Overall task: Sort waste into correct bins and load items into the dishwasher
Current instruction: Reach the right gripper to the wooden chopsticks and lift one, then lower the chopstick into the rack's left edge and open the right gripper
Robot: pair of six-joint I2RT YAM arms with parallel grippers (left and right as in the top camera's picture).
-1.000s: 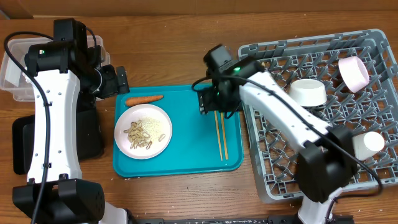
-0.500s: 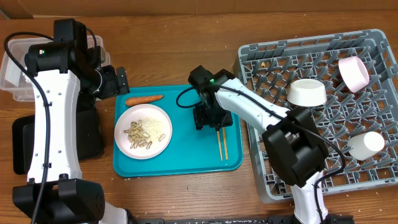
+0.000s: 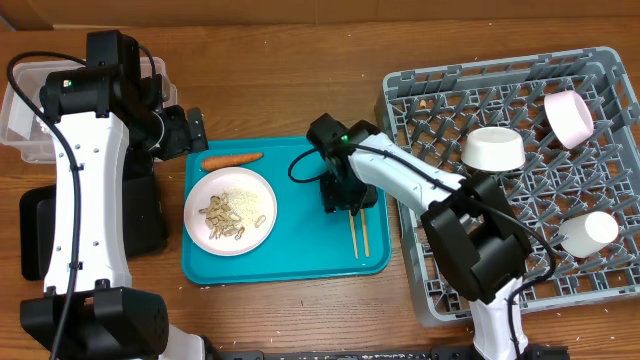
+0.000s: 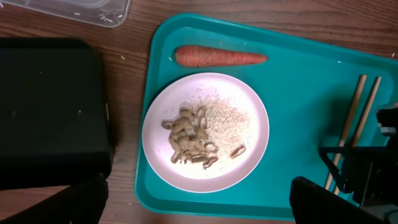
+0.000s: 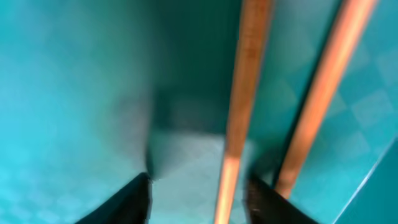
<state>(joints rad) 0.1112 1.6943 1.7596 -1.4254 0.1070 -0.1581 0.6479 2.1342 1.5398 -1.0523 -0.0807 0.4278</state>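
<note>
A pair of wooden chopsticks (image 3: pixel 357 236) lies on the teal serving tray (image 3: pixel 300 255). My right gripper (image 3: pixel 344 199) is down on their far end, open. In the right wrist view one chopstick (image 5: pixel 244 93) lies between the fingers (image 5: pixel 199 193) and the other (image 5: pixel 324 93) lies just outside the right finger. A white plate (image 3: pixel 230 210) with beige scraps and rice (image 4: pixel 193 134) and an orange carrot (image 3: pixel 232 158) lie on the tray's left side. My left gripper (image 3: pixel 185 130) hangs open and empty above the tray's left edge (image 4: pixel 199 211). The paper ball and red wrapper are out of view.
The grey dish rack (image 3: pixel 440 290) at the right holds a white bowl (image 3: pixel 494 148), a pink cup (image 3: pixel 567 115) and a second white bowl (image 3: pixel 590 232). A clear tub (image 3: pixel 22 120) and a black tray (image 3: pixel 40 235) stand at the left, under the left arm.
My right gripper has moved from the tray's back edge down and forward onto the chopsticks' far end. The left arm has not moved.
</note>
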